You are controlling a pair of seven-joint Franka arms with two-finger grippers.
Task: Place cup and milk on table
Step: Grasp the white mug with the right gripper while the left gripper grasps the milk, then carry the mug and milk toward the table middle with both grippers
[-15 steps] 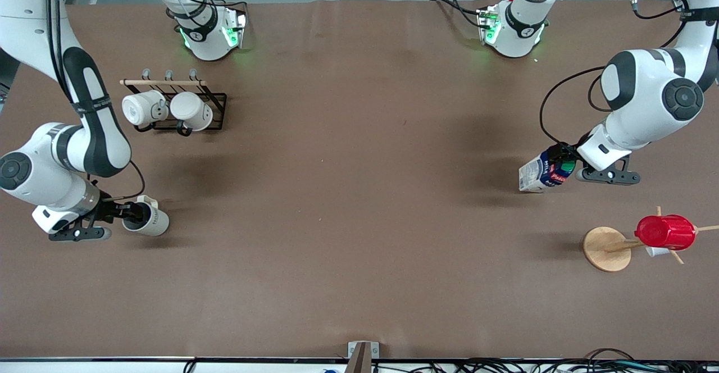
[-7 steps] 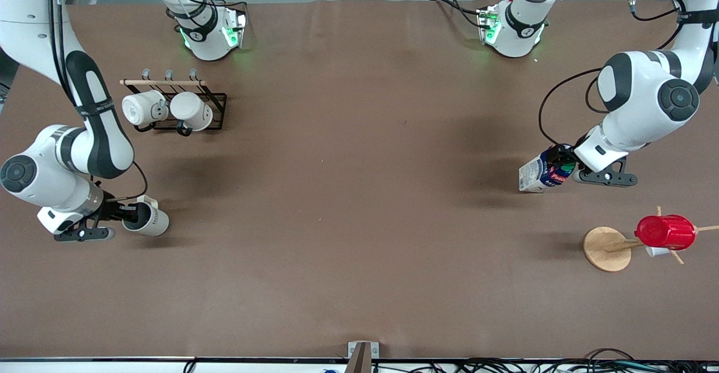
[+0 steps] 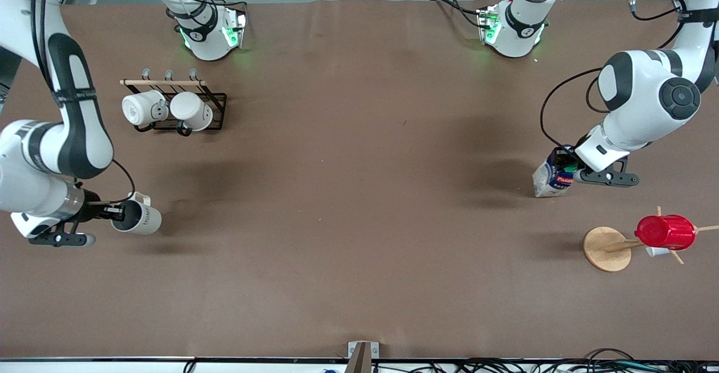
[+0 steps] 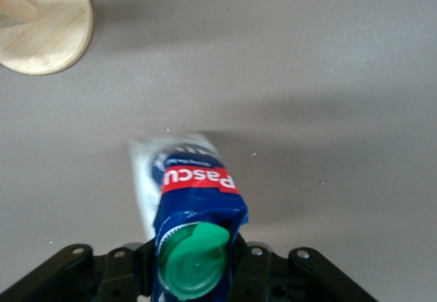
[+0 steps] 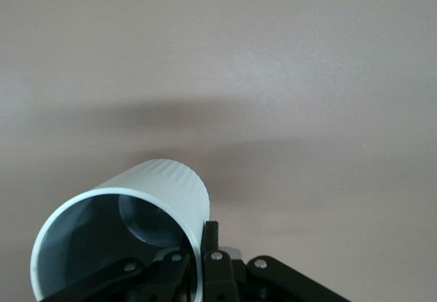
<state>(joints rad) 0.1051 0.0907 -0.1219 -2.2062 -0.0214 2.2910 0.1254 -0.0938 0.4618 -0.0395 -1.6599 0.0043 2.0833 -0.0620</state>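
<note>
The pale grey cup (image 3: 136,218) with dark lettering is upright in my right gripper (image 3: 115,213), which is shut on its rim over the brown table (image 3: 348,204) at the right arm's end. In the right wrist view the cup (image 5: 126,237) shows its dark grey inside, with one finger inside the rim and one outside. My left gripper (image 3: 566,166) is shut on the top of the blue and white milk (image 3: 553,178), held tilted just above the table at the left arm's end. The left wrist view shows the milk (image 4: 191,227), its green cap and red label.
A black rack (image 3: 175,106) with two white mugs stands near the right arm's base. A wooden stand (image 3: 606,248) carrying a red ribbed cup (image 3: 665,232) stands nearer the front camera than the milk; its round base shows in the left wrist view (image 4: 41,22).
My right gripper has risen with the cup. The milk in my left gripper has tipped from upright and shifted slightly toward the left arm's end.
</note>
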